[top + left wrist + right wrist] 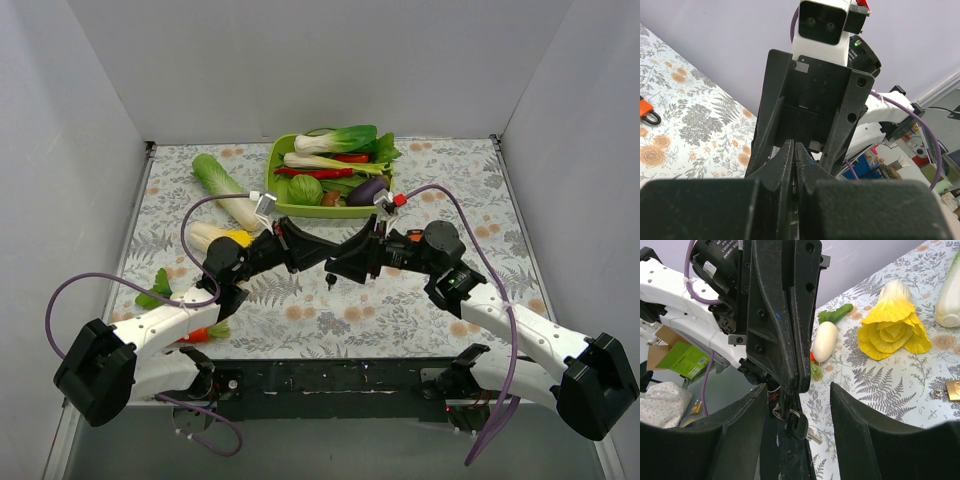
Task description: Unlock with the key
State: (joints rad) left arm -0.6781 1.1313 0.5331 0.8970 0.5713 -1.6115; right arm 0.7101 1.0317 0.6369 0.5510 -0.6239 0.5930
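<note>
Green tray (272, 172), 12 o'clock: vegetables (335, 160). My left end effector (794, 150) pinches the key (800, 425); right end effector (797, 390) wide, straddling it.

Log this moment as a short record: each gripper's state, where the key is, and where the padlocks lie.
left gripper: shut, raised above the table
the key: hangs at the left gripper's tip, black head showing
right gripper: open, one finger on each side of the left gripper's tip
brass padlock: lying on the table, apart from both grippers
orange-and-black padlock: lying on the table, apart from both grippers
unlocking: not yet begun, key in neither lock
</note>
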